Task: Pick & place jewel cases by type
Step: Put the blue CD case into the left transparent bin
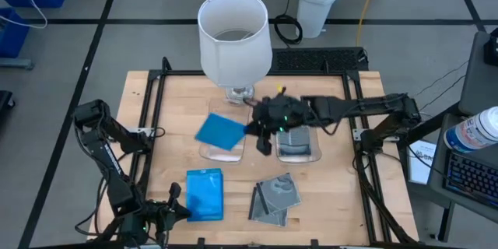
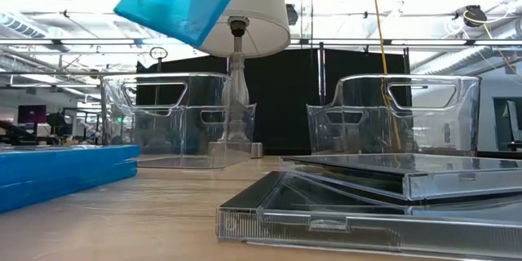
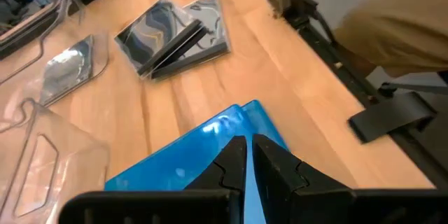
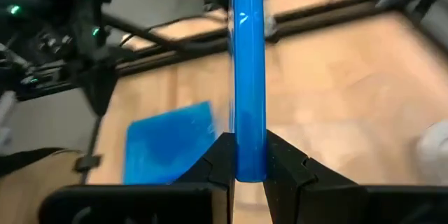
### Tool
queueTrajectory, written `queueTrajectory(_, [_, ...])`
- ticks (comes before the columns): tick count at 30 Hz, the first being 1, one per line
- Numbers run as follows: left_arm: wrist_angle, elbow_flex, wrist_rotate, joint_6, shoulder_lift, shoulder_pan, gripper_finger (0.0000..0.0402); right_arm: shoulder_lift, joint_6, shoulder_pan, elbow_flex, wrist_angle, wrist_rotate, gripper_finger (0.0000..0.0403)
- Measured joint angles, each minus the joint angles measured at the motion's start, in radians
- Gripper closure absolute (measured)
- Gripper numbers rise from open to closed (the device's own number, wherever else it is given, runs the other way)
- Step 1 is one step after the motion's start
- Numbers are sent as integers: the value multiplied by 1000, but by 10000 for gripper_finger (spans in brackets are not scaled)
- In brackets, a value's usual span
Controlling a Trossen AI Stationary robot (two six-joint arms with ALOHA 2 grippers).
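Note:
My right gripper (image 1: 253, 128) is shut on a bright blue jewel case (image 1: 220, 131), held in the air over the left clear tray (image 1: 208, 152). The low view shows that case tilted, high up (image 2: 183, 0). More blue jewel cases (image 1: 205, 194) lie stacked flat near the front edge. Smoky grey jewel cases (image 1: 276, 197) lie in a loose pile to their right. Another grey case (image 1: 296, 142) lies in the right clear tray (image 1: 317, 152). My left gripper (image 3: 248, 143) is shut, low over the blue stack (image 3: 189, 161) at its left side. My right gripper pinches the blue case's edge (image 4: 248, 150) between its two fingers, on the side facing the table's right. The fingers come from the right, slanting a little down. The case is lifted clear of the tray, tilted, and reaches out beyond the fingers. My left gripper stands over the blue stack; it does not touch it.
A lamp with a white shade (image 1: 233, 35) stands at the far middle of the table, its clear base (image 1: 240, 93) just behind the left tray. A black frame (image 1: 148, 132) runs around the wooden board. Bare wood lies between the trays and the two piles.

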Motion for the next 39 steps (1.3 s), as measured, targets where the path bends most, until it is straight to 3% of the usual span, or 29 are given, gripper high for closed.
queueTrajectory(3, [-12,0,1,-6,0,10,366,27,-44,-46,85,-57,-16,362])
queueTrajectory(12, [-37,1,19,-8,-1,14,366,190,-29,-157,205,-261,-234,362])
queueTrajectory(18, [-42,1,20,-16,-1,14,366,266,-9,-215,208,-262,-274,363])
queueTrajectory(29, [-46,1,22,-34,-1,14,366,329,80,-305,209,-283,-472,361])
queueTrajectory(39, [-83,1,23,-71,-1,12,366,377,84,-309,209,-233,-498,361])
